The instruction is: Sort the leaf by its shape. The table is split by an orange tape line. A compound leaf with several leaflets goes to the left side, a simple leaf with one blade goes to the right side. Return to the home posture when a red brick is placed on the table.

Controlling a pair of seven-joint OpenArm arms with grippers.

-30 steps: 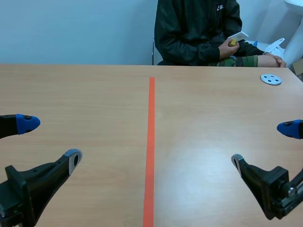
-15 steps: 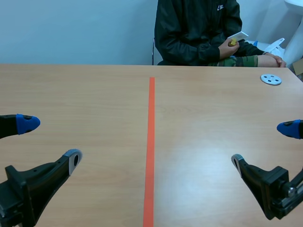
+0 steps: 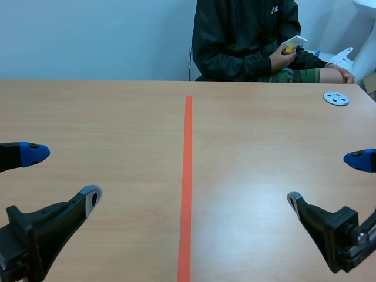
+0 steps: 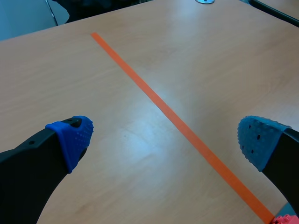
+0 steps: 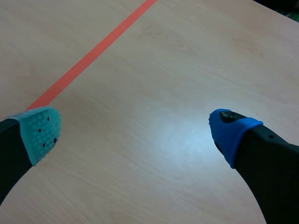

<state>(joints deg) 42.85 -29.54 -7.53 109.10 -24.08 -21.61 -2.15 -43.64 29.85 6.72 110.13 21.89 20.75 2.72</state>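
Zero leaves on the table: waiting step, both grippers spread wide, gripping nothing.

Scene view: left gripper (image 3: pixel 63 176) at 8 o'clock, right gripper (image 3: pixel 326 181) at 4 o'clock, low over the wooden table (image 3: pixel 117 117), either side of the orange tape line (image 3: pixel 188 176) running 6 to 12. No leaf, no red brick; only a grey holed disc (image 3: pixel 336 98) at 2 o'clock. At 12, a seated person (image 3: pixel 241 35) before a pale blue wall (image 3: pixel 88 35), holding a white card (image 3: pixel 294 42) and a small yellow thing (image 3: pixel 288 52). Left wrist view: blue pads apart, bare wood and tape between. Right wrist view: pads apart over bare wood, tape ahead. Next, probably: hold until a leaf lands, count blades, then pick.
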